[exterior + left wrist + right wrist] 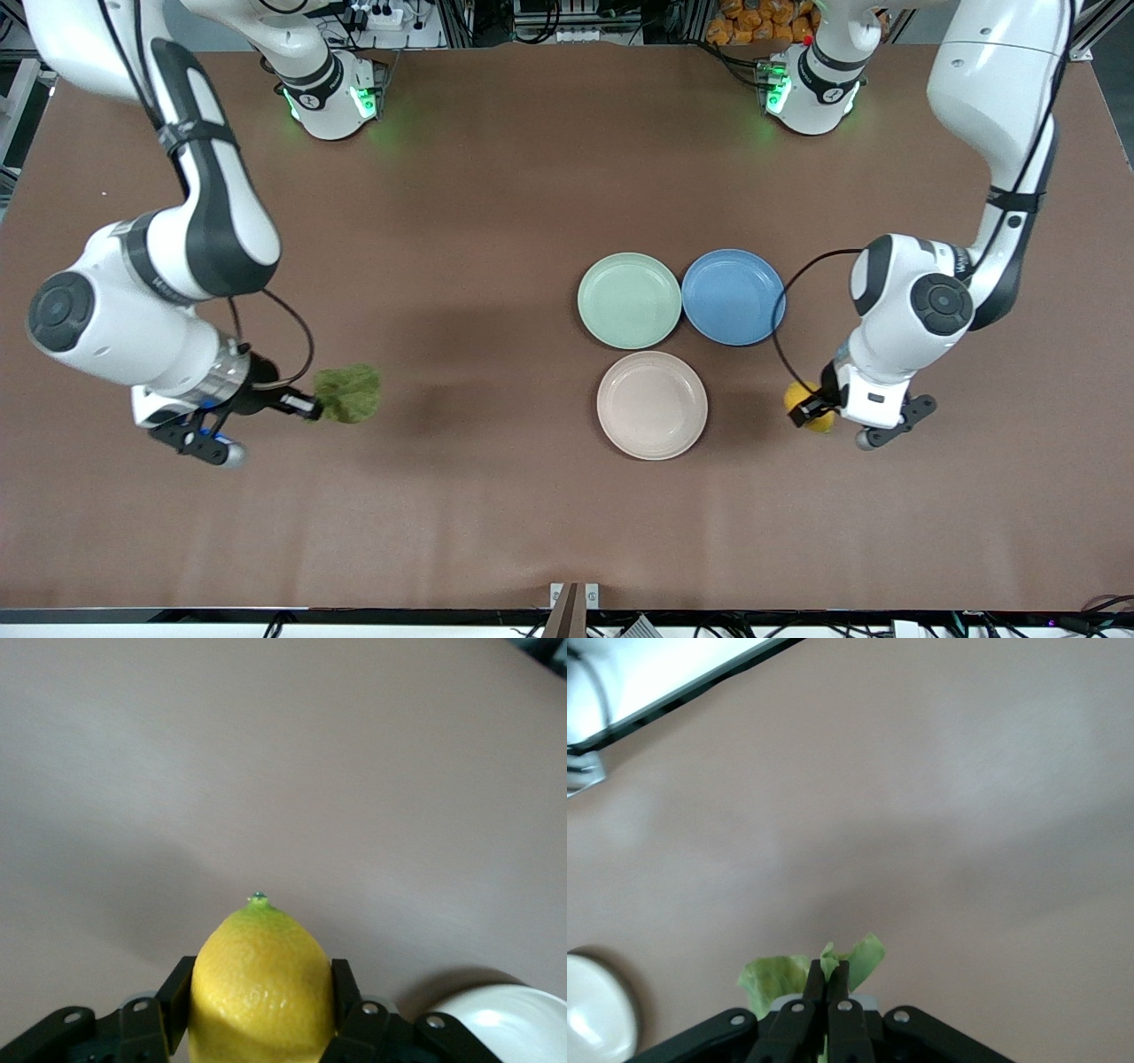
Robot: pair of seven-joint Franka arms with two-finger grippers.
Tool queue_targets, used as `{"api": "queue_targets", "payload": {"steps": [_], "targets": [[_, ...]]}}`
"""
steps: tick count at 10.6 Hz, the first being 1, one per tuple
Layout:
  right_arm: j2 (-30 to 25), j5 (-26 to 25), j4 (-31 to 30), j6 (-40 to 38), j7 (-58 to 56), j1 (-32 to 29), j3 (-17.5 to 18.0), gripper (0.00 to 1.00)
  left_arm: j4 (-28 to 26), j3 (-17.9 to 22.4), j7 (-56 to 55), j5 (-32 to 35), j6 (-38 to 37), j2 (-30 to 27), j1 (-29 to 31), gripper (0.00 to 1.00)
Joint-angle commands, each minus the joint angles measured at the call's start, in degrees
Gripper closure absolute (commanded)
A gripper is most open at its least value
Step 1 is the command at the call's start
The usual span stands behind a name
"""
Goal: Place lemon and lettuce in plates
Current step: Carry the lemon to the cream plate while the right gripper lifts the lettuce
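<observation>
My left gripper (pixel 808 409) is shut on the lemon (pixel 815 408), a bright yellow oval, and holds it above the table beside the beige plate (pixel 652 405), toward the left arm's end. In the left wrist view the lemon (pixel 261 988) fills the gap between the fingers (pixel 344 992). My right gripper (pixel 310 408) is shut on the dark green lettuce leaf (pixel 352 392) and holds it above the table toward the right arm's end. In the right wrist view, crinkled lettuce (pixel 864 958) sticks out past the closed fingers (pixel 818 979). The mint green plate (pixel 629 299) lies farther from the front camera than the beige plate.
A blue plate (pixel 733 296) lies beside the mint one, toward the left arm's end. All three plates hold nothing. A pale plate rim shows in the left wrist view (pixel 496 1023) and in the right wrist view (pixel 594 1023). Brown table lies between the lettuce and the plates.
</observation>
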Motion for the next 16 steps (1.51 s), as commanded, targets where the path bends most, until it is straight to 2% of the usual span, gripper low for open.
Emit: {"api": "queue_targets", "payload": {"steps": [1,4,7,8,9,11,13,15,16], "targets": [[-1.01,0.05,-0.63,0.06,10.43,0.26,6.39,1.00,5.96,0.15,-3.69,-4.97,-0.47,4.33,-5.62,1.00],[0.39,0.49,-0.89,2.25,20.99,7.54,6.85,1.00,12.73,0.24,-9.05,-5.07,1.36,11.09,-12.57,1.00],[1.89,0.05,-1.15,6.66,27.88,13.00,6.85,1.00,12.66,0.76,-14.66,-4.72,9.26,13.56,-16.18,1.00],[2.15,0.05,-1.24,7.70,27.97,14.06,6.85,1.00,12.65,0.85,-14.78,-4.37,10.07,14.09,-16.28,0.47],[2.85,0.05,-1.24,8.67,28.06,15.11,6.85,1.00,12.65,0.94,-14.26,-3.23,10.08,14.10,-16.28,0.00],[4.69,-0.04,-1.33,11.30,29.28,17.22,6.85,1.00,12.31,0.94,-14.43,0.72,10.08,13.39,-16.11,0.00],[5.84,-0.13,-1.50,12.55,30.43,19.16,6.85,1.00,11.78,1.46,-14.51,1.00,9.29,12.43,-15.76,0.00],[7.15,-0.21,-1.68,13.51,32.00,21.27,6.67,1.00,11.34,1.47,-14.43,4.57,4.13,9.98,-14.45,0.00],[8.55,-0.30,-1.68,16.82,32.71,22.67,6.59,1.00,11.16,1.47,-14.16,6.95,1.58,8.83,-13.83,0.00]]}}
